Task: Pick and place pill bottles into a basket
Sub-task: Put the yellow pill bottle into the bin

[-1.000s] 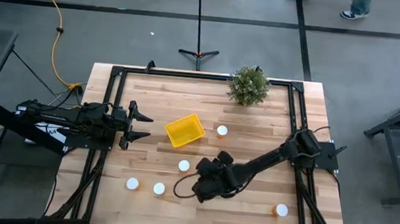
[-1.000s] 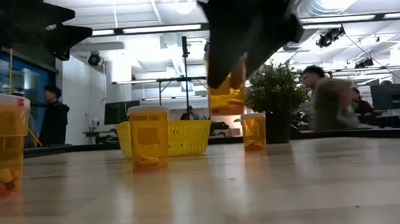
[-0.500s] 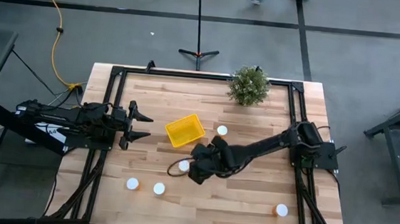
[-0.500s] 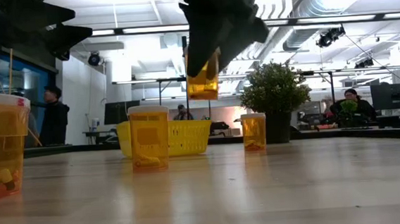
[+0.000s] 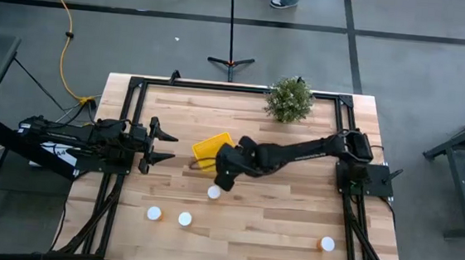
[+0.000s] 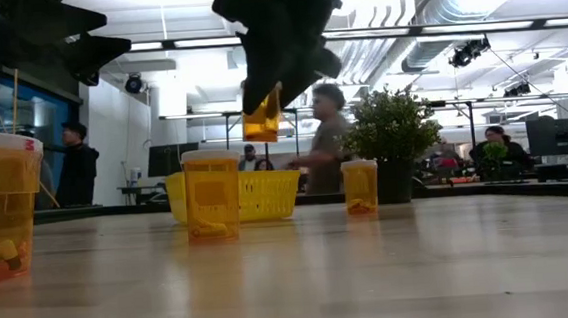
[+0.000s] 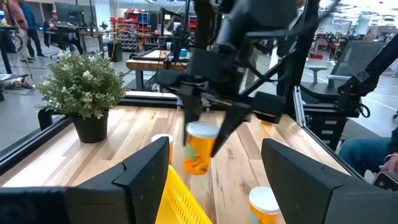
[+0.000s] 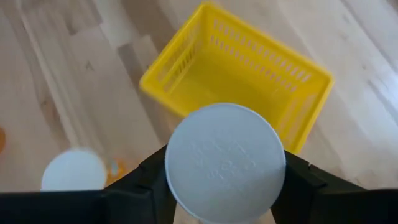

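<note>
My right gripper (image 5: pixel 223 173) hangs just near of the yellow basket (image 5: pixel 212 148), shut on a pill bottle with a white cap and an orange body (image 6: pixel 261 118). The bottle itself is hidden under the gripper in the high view. Three bottles stand on their bases on the table at the front left (image 5: pixel 213 192), (image 5: pixel 153 213), (image 5: pixel 185 218), and one stands at the front right (image 5: pixel 326 244). My left gripper (image 5: pixel 167 148) is open and empty at the table's left edge, left of the basket. My right gripper pinches the bottle by its orange body, one finger (image 8: pixel 147 182) on each side of it. The fingers point down from above. The bottle hangs between them, roughly upright and clear of the table (image 7: pixel 200 149).
A potted plant (image 5: pixel 289 99) stands at the far edge. A black frame (image 5: pixel 131 97) runs round the tabletop. In the low view a bottle (image 6: pixel 360 186) stands right of the basket (image 6: pixel 236 195), and people move about in the room behind.
My right gripper has carried the bottle from the front middle of the table toward the far left, up to the basket's near side. The bottle stays lifted clear of the table the whole way.
</note>
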Robot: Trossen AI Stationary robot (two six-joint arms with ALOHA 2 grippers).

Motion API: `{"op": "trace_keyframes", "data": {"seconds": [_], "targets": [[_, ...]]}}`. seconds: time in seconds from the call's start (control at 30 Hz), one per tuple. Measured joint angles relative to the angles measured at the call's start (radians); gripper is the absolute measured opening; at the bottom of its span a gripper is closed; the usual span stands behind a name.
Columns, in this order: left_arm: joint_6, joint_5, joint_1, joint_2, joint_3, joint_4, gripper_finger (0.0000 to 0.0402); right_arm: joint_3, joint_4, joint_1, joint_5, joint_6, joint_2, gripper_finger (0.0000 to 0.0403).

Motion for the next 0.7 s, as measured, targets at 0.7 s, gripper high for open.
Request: {"op": "trace_keyframes", "data": {"seconds": [0.7], "targets": [[0.0,0.0,0.0,0.0,0.0,0.0,0.0289,0.0,0.047,-0.2,-0.21,-0.168,0.015,0.0188]]}}
